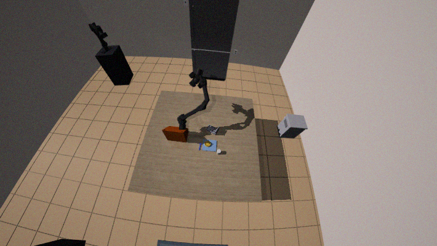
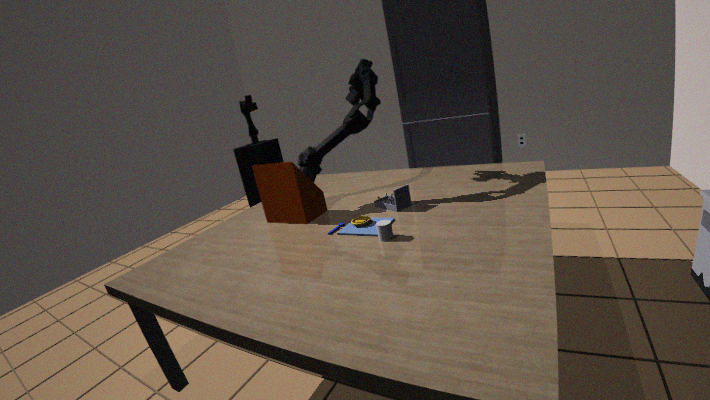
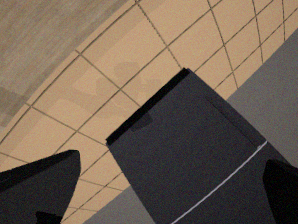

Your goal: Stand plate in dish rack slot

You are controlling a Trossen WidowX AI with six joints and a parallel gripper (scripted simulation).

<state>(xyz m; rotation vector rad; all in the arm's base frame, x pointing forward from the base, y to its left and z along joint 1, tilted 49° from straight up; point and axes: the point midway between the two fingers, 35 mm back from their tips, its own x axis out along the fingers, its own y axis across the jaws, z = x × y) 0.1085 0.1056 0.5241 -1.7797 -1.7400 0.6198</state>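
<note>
A small yellow round dish, seemingly the plate (image 1: 207,144) (image 2: 361,221), lies on a flat blue board (image 1: 213,148) (image 2: 350,231) on the table. The small dark-grey dish rack (image 1: 213,129) (image 2: 402,198) stands behind it on the table; its slots are too small to make out. My gripper (image 1: 196,79) (image 3: 174,167) is open and empty, high in the air toward the back of the table, well away from plate and rack. The wrist view shows both fingers wide apart, with floor and a dark cabinet beyond, and neither plate nor rack.
A white cup (image 1: 218,151) (image 2: 384,231) stands at the board's front right corner. A thin blue object (image 1: 200,146) (image 2: 336,228) lies left of the board. A large orange block (image 1: 176,134) (image 2: 282,194) stands at the left by the arm's base.
</note>
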